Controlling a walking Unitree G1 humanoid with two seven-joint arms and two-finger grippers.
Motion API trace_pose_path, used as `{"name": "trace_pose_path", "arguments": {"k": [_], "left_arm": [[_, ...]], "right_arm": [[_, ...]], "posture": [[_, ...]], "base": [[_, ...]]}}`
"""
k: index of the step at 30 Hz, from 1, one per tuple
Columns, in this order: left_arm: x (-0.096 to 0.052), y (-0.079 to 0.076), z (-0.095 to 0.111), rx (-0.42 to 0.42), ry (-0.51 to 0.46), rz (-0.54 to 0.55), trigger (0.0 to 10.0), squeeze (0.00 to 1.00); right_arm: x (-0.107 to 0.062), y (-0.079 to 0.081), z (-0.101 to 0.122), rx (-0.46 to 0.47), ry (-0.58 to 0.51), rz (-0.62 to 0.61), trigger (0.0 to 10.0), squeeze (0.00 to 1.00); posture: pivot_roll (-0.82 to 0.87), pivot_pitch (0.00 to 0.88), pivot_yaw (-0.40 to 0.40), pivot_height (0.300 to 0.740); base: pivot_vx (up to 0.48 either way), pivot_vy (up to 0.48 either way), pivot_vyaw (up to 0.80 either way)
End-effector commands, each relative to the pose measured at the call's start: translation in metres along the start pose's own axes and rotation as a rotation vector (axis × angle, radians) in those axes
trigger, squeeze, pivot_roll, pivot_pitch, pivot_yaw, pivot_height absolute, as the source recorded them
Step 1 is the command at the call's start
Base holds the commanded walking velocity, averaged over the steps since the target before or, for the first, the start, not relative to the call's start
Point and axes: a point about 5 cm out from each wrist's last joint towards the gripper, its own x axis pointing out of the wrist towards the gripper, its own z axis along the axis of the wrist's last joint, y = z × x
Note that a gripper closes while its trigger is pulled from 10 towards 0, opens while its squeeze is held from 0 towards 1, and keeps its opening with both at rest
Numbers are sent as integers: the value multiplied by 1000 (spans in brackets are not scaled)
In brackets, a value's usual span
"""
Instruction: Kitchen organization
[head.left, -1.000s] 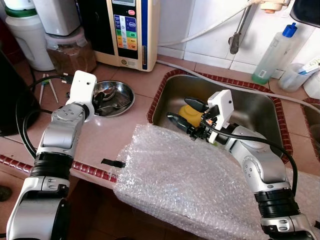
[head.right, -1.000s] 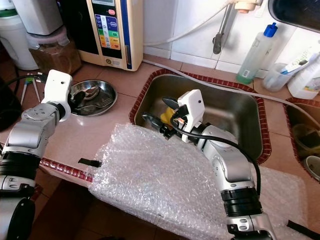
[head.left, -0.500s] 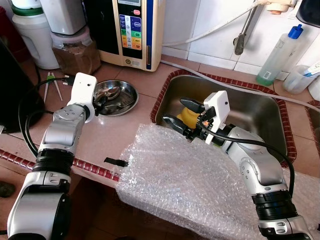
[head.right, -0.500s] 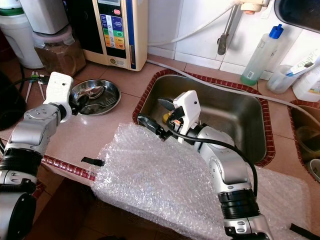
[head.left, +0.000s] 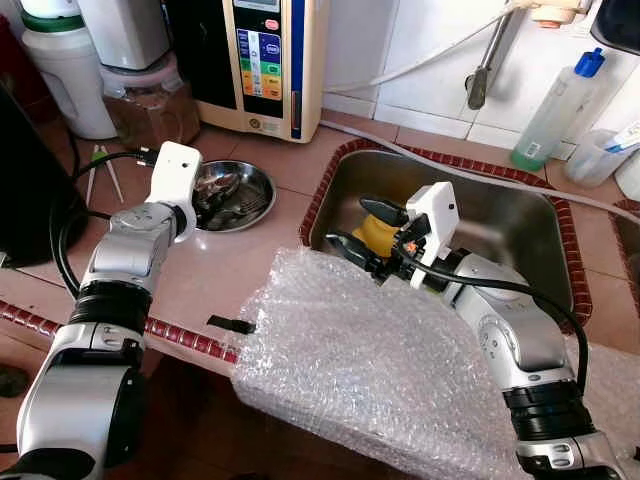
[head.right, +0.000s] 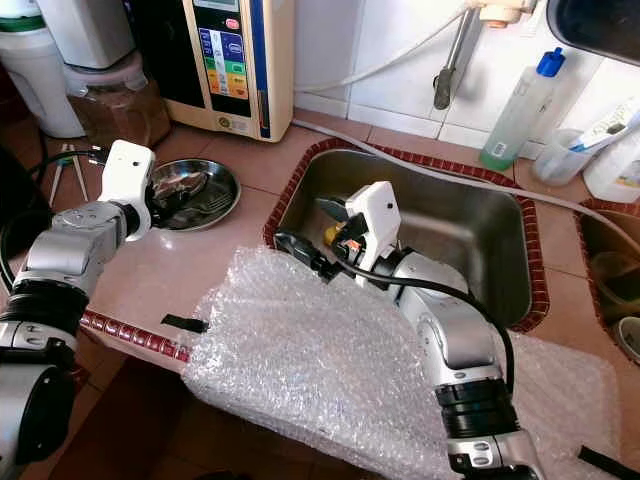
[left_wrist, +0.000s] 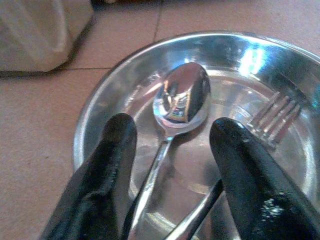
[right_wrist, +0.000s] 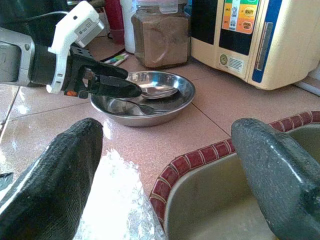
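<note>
one spoon (left_wrist: 181, 97), one fork (left_wrist: 274, 119) in one steel bowl (head.left: 258, 180) — left gripper (left_wrist: 172, 135) spread over them; right gripper (head.left: 368, 226) spread.

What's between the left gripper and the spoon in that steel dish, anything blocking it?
Nothing visible. The left gripper hangs over the steel dish with jaws open astride the spoon. A fork lies beside it, off to one side.

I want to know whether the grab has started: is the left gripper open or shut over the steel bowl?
Open. The left gripper has its fingers spread either side of the spoon in the steel bowl, not touching it.
</note>
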Motion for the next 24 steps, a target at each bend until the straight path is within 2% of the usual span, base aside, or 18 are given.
{"name": "trace_pose_path", "arguments": {"k": [1, 11, 24], "left_arm": [[0, 2, 6, 15, -7, -9, 0, 0], [1, 2, -6, 10, 59, -27, 0, 0], [2, 1, -8, 5, 62, -41, 0, 0]], "right_arm": [[-1, 2, 1, -21, 0, 0, 10000, 0], [-2, 1, 1, -31, 8, -3, 10000, 0], [-1, 2, 0, -20, 10, 13, 10000, 0]], "posture": [[-15, 109, -26, 740], [-21, 109, -28, 740], [-17, 112, -30, 740]], "base": [[0, 0, 0], [0, 0, 0], [0, 0, 0]]}}
